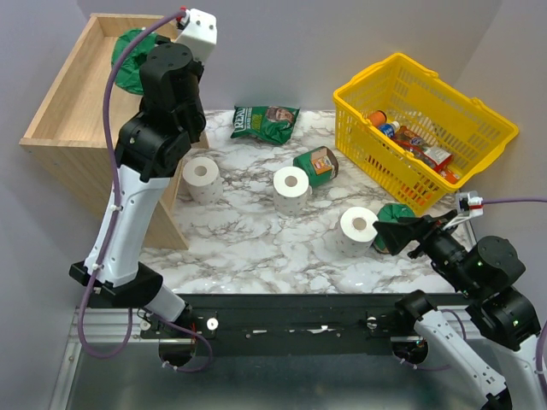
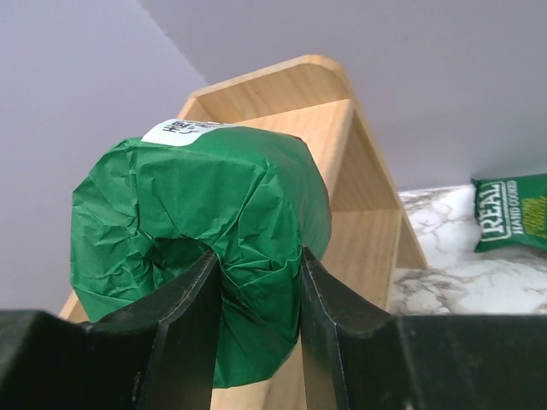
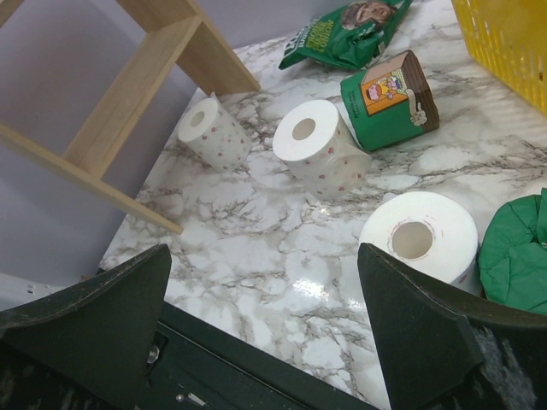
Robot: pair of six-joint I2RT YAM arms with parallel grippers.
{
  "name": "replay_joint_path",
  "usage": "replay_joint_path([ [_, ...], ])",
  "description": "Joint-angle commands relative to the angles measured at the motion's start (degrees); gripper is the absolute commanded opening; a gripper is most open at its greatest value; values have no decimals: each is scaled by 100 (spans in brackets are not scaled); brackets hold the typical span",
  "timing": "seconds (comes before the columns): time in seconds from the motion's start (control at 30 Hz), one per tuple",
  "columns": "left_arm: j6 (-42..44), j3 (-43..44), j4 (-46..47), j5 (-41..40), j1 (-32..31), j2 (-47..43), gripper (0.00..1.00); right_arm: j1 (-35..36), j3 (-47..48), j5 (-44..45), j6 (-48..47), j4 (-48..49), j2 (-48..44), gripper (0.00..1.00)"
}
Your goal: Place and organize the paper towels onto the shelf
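At the top tray of the shelf (image 1: 64,107), the left gripper (image 2: 256,256) clamped a green-wrapped roll (image 2: 197,213). The right gripper (image 3: 263,256) hung wide open over the table (image 1: 256,248), where three white rolls (image 1: 202,177) (image 1: 291,190) (image 1: 358,229) and one green roll (image 1: 315,166) (image 1: 396,213) lay.

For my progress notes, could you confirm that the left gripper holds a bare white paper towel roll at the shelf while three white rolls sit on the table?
Not quite: the left gripper holds a green-wrapped roll, not a bare white one, as the left wrist view shows. It is at the shelf, and three white rolls sit on the table.
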Motion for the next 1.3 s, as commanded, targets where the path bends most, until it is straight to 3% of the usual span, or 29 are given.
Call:
replay_joint_path([
  [0.0, 297, 245, 506, 142, 478, 165, 40, -24, 226, -22, -139, -167, 28, 98],
  [0.27, 218, 297, 857, 749, 1259, 473, 45, -24, 429, -13, -218, -159, 231, 98],
  [0.43, 200, 789, 1015, 1057, 1541, 877, 48, -16, 543, -13, -279, -150, 380, 98],
  [0.83, 429, 851, 1639, 1434, 2007, 1475, 54, -16, 658, 57, -376, -9, 714, 98],
  [0.87, 438, 921, 1675, 1478, 2077, 1519, 55, -16, 658, 83, -385, 0, 723, 98],
  [1.0, 447, 1097, 1876, 1470, 2105, 1608, 82, -24, 710, 48, -455, -9, 802, 98],
  [1.1, 262, 1124, 1921, 1497, 2026, 1433, 95, -16, 754, 4, -508, -35, 863, 98],
  [1.27, 139, 529, 1956, 1523, 1692, 800, 96, -24, 728, -101, -482, -18, 890, 98],
])
